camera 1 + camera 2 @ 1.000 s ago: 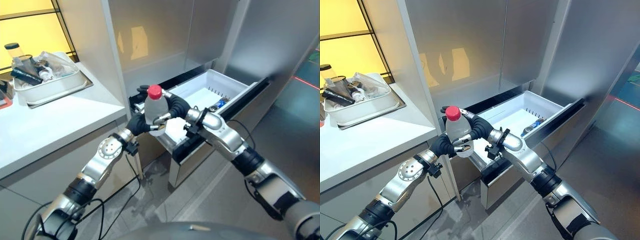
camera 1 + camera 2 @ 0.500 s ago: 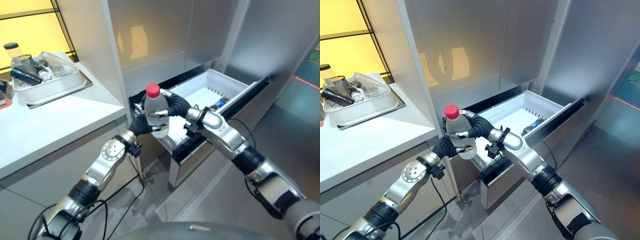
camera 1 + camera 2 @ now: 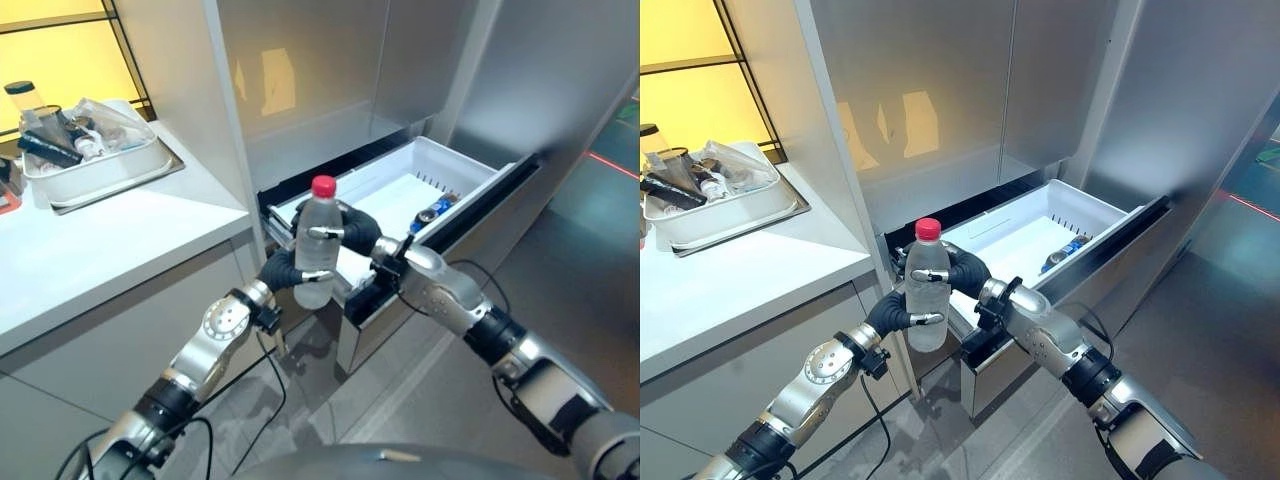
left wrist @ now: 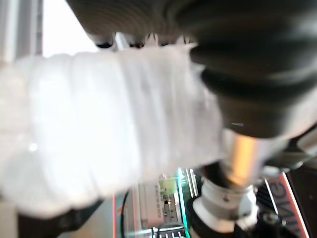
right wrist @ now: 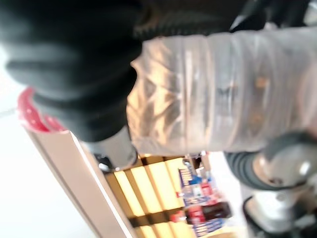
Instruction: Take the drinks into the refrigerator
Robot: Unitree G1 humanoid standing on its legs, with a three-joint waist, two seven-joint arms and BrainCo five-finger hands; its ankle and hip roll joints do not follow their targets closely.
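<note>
We see the refrigerator first, its tall steel doors filling the back, with its white drawer pulled open below them. Inside the drawer, a small dark can lies against the front wall, near the right corner. To the left of the refrigerator, a white counter runs out to a front corner just beside the drawer's left end. On the counter's far left edge sits a white tub on a metal tray, piled with clear wrappers and dark items that we cannot identify.

In front of the drawer's left end, both hands meet on a clear water bottle with a red cap. We hold the bottle upright in the air, above the floor and just outside the drawer's left side. Our left hand wraps it from the left side, fingers curled round the lower body. Our right hand grips it from the right, fingers clamped round the upper body below the neck. In the right wrist view the ridged plastic lies pressed under the dark cover.
</note>
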